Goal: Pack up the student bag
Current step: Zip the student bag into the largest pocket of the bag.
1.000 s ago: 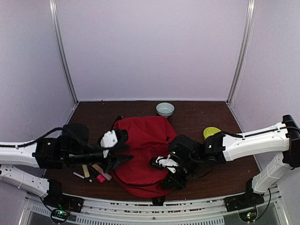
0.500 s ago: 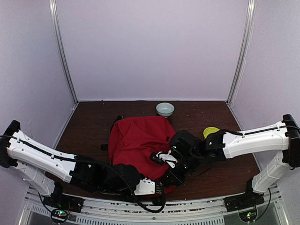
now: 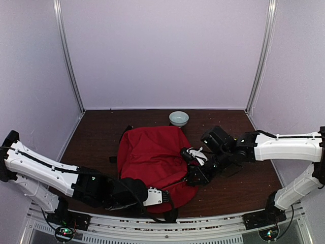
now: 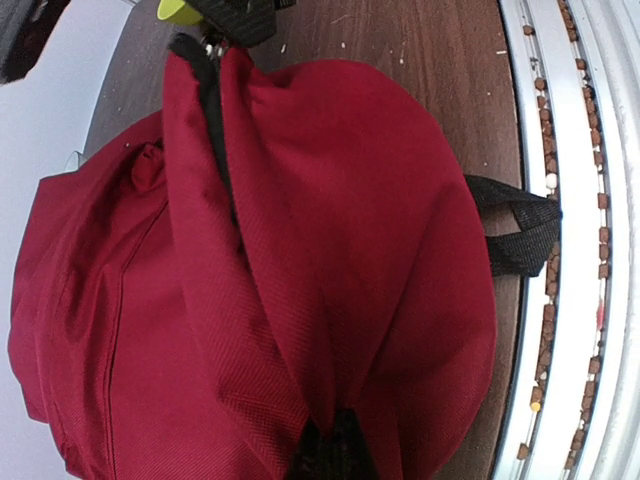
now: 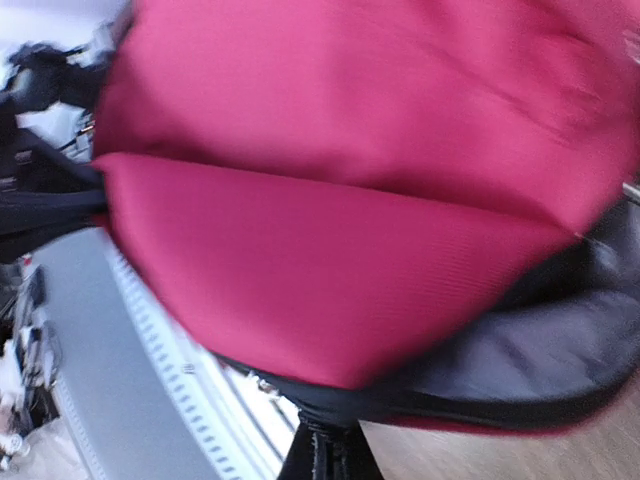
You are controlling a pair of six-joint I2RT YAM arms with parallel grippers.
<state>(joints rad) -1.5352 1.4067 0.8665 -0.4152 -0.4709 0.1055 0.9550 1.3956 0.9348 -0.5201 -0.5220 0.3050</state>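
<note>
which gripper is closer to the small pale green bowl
Right. The right gripper holds the right edge of the red fabric backpack, mid-table; the left gripper is at its near edge, farthest from the pale bowl.

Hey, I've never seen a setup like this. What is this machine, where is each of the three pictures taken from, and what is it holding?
Two robot arms, the left arm and the right arm, are bolted at the near edge of a brown table, each ending in a two-finger gripper. The wide picture comes from a fixed camera above and behind them. The other two come from small cameras on the wrists, looking forward along each gripper. On the table lie a large red student bag and, behind it, a pale bowl. The left gripper pinches the red fabric at the bag's near edge; the right gripper seems to pinch its dark rim at the right side, where grey lining shows. The cloth stands in a ridge between them.
</note>
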